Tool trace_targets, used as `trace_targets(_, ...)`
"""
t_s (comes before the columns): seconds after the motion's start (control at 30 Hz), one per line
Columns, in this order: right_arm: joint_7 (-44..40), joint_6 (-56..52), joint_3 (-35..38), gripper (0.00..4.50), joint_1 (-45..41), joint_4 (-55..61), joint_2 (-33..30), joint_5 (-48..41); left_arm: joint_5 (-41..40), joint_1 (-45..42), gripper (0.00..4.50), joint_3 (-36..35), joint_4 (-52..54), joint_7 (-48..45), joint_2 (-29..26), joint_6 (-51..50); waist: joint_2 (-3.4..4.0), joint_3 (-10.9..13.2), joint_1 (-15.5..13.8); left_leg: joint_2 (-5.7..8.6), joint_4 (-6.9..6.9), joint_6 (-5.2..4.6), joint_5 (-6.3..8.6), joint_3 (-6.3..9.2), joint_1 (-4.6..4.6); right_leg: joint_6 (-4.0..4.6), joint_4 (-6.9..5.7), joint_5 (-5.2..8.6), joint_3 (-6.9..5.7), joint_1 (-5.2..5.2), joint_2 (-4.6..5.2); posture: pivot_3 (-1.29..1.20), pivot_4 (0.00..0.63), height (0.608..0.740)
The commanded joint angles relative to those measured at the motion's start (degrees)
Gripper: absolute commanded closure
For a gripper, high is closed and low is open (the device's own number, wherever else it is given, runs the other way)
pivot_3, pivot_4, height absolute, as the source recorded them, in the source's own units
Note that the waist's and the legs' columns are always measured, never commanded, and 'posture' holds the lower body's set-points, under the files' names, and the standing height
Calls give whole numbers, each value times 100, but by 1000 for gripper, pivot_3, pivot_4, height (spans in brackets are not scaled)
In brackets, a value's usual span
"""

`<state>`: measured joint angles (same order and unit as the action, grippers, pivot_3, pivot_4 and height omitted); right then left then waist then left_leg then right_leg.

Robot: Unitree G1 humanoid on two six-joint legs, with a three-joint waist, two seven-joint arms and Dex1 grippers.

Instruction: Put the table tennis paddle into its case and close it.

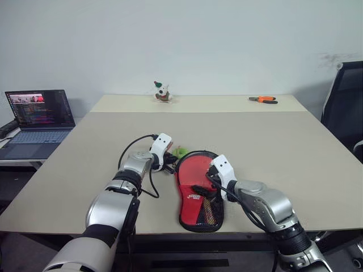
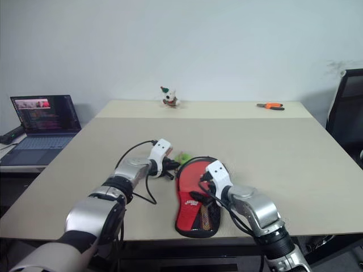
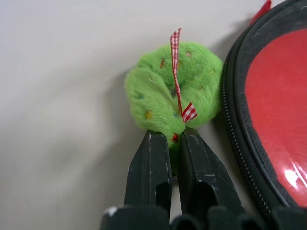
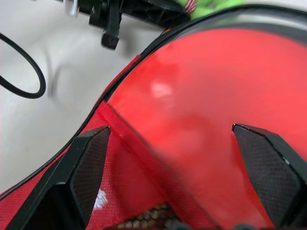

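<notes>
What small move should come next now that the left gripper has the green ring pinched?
Probably lift the green fluffy ring away from the case. The left gripper is shut on the ring's base, and the open right gripper hovers over the case's red face, apparently ready to steady it. Whether the zip is already partly closed isn't clear.

1. The left gripper (image 3: 173,143) reaches forward and slightly down, its two black fingers pinched together on the fluffy green ring at the far rim of the red paddle-shaped fabric case (image 1: 198,190).
2. The right gripper (image 4: 175,158) hovers over that case, its fingers spread wide.
</notes>
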<state>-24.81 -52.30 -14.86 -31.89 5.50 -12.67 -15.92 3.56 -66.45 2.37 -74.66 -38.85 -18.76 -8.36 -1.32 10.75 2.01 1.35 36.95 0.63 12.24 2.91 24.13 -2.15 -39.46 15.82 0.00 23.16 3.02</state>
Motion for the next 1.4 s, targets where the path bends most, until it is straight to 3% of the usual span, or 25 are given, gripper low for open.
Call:
trace_targets(0.03,-47,-3,-119,0,18,-237,-27,132,82,-7,4457,-57,-33,203,-48,18,-4,-2,0,0,0,0,0,0,-4,0,-2,0,0,-3,0,0,150,740)
trace_targets(0.2,-375,49,-523,0,264,-465,-493,417,277,-178,4457,-10,-98,786,68,221,-14,-10,-17,1,2,1,-1,2,-23,-1,-9,1,-1,-19,0,0,150,740)
trace_targets(0.37,-487,-115,-647,0,544,-141,-588,420,575,-379,4457,72,-191,1295,117,480,-22,-17,-18,-4,-3,1,0,27,-79,-25,28,15,-30,-101,0,0,150,740)
trace_targets(0.6,-536,-349,-886,0,892,215,-742,452,939,-679,4457,214,-298,1730,376,710,-52,-37,-24,-1,-6,2,1,37,-78,-24,44,14,-41,-111,2,0,150,740)
trace_targets(1.23,-415,-807,-1390,0,1874,995,-873,540,2675,-1121,4457,1605,-445,2492,1182,1626,-86,-84,-48,1,-23,5,3,47,-80,-33,61,20,-52,-121,6,0,150,740)
trace_targets(1.4,-274,-910,-1430,0,1960,1077,-716,536,3023,-1125,4457,1917,-469,2618,1273,1761,-89,-86,-47,-2,-37,6,5,49,-125,-35,83,22,-55,-171,7,0,150,740)
